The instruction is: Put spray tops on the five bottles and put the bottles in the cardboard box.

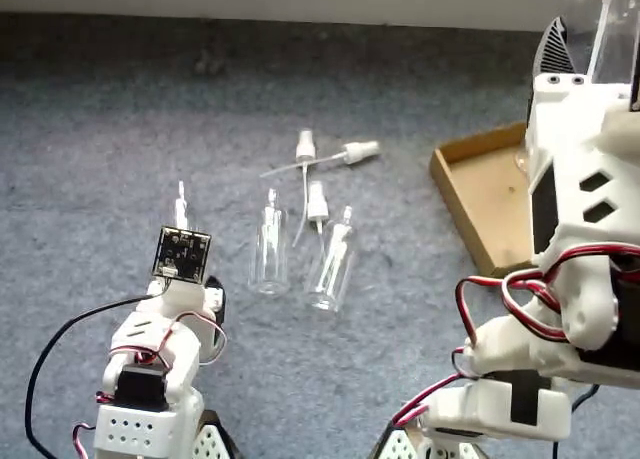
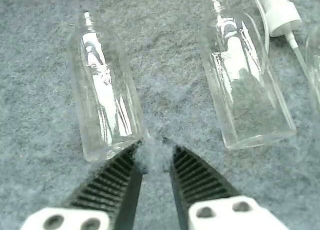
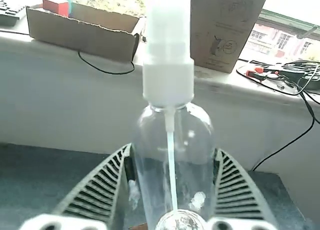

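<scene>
My right gripper (image 3: 172, 190) is shut on a clear bottle (image 3: 172, 155) with a white spray top (image 3: 167, 54) fitted, held upright in the air. In the high view this bottle (image 1: 598, 19) is up over the far right, above the cardboard box (image 1: 487, 194). My left gripper (image 2: 155, 152) is narrowly open, its tips on the carpet with nothing between them, just short of the base of an uncapped bottle (image 2: 105, 89). A second bare bottle (image 2: 245, 79) lies beside it. Three loose spray tops (image 1: 306, 147) (image 1: 358, 152) (image 1: 317, 203) lie beyond the bottles (image 1: 270, 251) (image 1: 333, 264).
The grey carpet (image 1: 100, 129) covers the table, with free room at the far left. The right arm's white body (image 1: 580, 229) hides much of the box. A ledge behind the table carries cables (image 3: 295, 69) and cartons (image 3: 80, 27).
</scene>
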You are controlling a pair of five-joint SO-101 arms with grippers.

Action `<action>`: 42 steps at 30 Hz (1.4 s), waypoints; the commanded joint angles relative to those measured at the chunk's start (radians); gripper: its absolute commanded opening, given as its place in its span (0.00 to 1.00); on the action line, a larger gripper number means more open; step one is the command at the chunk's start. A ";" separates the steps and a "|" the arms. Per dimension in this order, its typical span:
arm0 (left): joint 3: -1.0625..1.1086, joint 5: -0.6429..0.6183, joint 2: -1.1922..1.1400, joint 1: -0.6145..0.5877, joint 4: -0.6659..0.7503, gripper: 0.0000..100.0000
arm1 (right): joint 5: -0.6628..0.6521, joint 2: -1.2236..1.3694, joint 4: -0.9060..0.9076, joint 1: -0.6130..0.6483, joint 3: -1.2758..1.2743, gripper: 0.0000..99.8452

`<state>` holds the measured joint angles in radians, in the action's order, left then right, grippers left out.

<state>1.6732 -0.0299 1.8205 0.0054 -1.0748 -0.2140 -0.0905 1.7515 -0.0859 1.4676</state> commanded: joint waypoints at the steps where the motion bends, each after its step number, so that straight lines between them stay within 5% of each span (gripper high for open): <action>1: 0.021 0.009 0.008 0.018 0.012 0.00 | 0.109 -0.116 0.016 0.013 -0.013 0.13; 18: 0.021 0.009 0.008 0.018 0.012 0.00 | 0.115 -0.179 0.010 0.013 -0.441 0.13; 31: 0.021 0.009 0.008 0.018 0.012 0.00 | 0.115 -0.186 0.015 0.013 -0.487 0.13; 42: 0.021 0.009 0.008 0.018 0.012 0.00 | 0.117 -0.483 0.015 0.013 -0.714 0.13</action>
<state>1.6732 -0.0299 1.8205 0.0054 -1.0748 -0.1097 -0.4971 1.7515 -0.0829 0.8462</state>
